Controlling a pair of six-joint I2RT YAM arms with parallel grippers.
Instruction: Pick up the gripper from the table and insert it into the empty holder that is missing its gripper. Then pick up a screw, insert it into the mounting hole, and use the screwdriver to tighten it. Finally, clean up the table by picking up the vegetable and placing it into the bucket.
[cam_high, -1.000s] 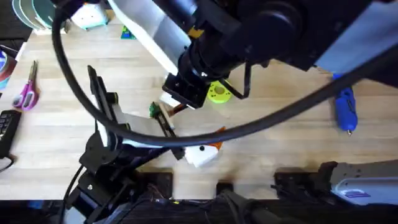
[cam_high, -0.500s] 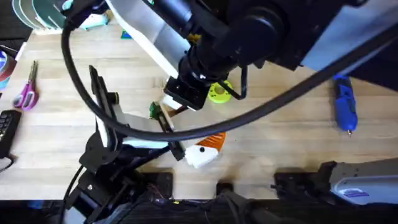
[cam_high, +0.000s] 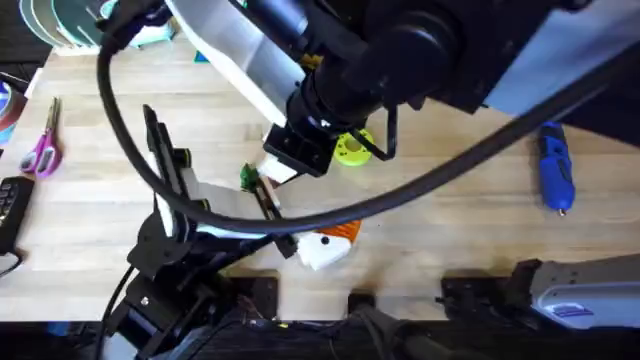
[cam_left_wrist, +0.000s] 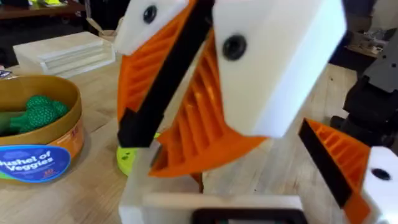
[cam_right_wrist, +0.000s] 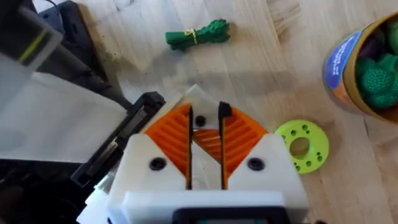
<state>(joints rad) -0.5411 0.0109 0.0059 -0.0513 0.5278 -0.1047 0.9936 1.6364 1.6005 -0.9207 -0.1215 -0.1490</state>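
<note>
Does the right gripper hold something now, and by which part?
The right gripper seems to hold nothing.

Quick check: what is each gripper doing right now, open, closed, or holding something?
Left gripper: cannot be told.
Right gripper: nearly closed, holding nothing.
</note>
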